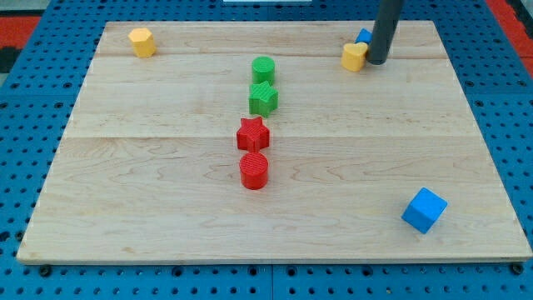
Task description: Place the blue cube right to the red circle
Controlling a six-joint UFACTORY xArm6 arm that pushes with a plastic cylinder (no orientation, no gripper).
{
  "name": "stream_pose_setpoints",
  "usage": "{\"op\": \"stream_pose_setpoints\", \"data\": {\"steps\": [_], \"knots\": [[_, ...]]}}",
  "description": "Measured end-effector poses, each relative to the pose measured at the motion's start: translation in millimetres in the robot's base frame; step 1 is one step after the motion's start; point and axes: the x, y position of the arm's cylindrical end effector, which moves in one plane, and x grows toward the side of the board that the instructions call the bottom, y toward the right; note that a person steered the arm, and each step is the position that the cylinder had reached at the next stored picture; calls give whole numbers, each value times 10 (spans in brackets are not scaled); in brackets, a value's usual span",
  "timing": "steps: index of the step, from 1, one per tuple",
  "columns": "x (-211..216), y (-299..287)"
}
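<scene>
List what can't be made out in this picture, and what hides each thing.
- Blue block at the view's top right: mostly hidden behind the rod and the yellow block; shape unclear.
- My tip: whether it touches the yellow block beside it cannot be told.
- Rod's upper part: cut off by the view's top edge.

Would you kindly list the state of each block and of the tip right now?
blue cube: alone, near the view's bottom right.
red circle: upright, just below the red star.
green star: below the green circle.
left yellow block: alone, top left.
right yellow block: beside my tip.
small blue block: partly hidden behind the rod.
</scene>
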Motion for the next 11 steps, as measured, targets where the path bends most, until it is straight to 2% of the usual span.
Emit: {"op": "stream_pose_setpoints", "data": {"steps": [1,2,3,4,5,6,7,8,10,11], "knots": [[156,97],[663,334],[1138,18],[1553,499],[2292,725],[2761,937],[2834,307],[2718,-178],[2747,-367],[2431,-555]]}}
